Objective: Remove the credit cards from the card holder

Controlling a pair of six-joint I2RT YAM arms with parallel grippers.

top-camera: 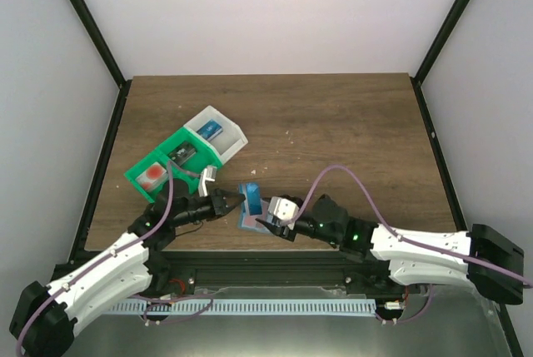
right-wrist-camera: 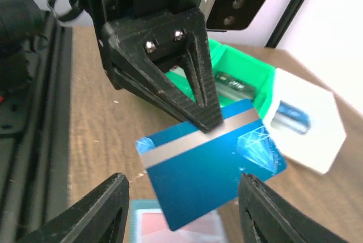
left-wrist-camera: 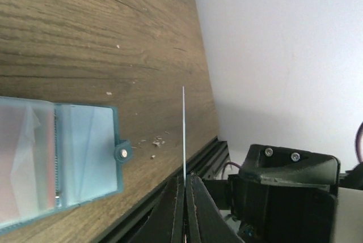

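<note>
Card holder partly off-frame left

A blue credit card, with a silver stripe along its length and a shiny faceted patch at one corner, is off the table, pinched on its edge by the closed left gripper. The card holder lies open and flat on the wood close by. It is teal, with pale translucent pockets and a snap tab. A reddish card sits in one pocket. A white card with a red spot lies in the green tray, apart from the holder.
</note>
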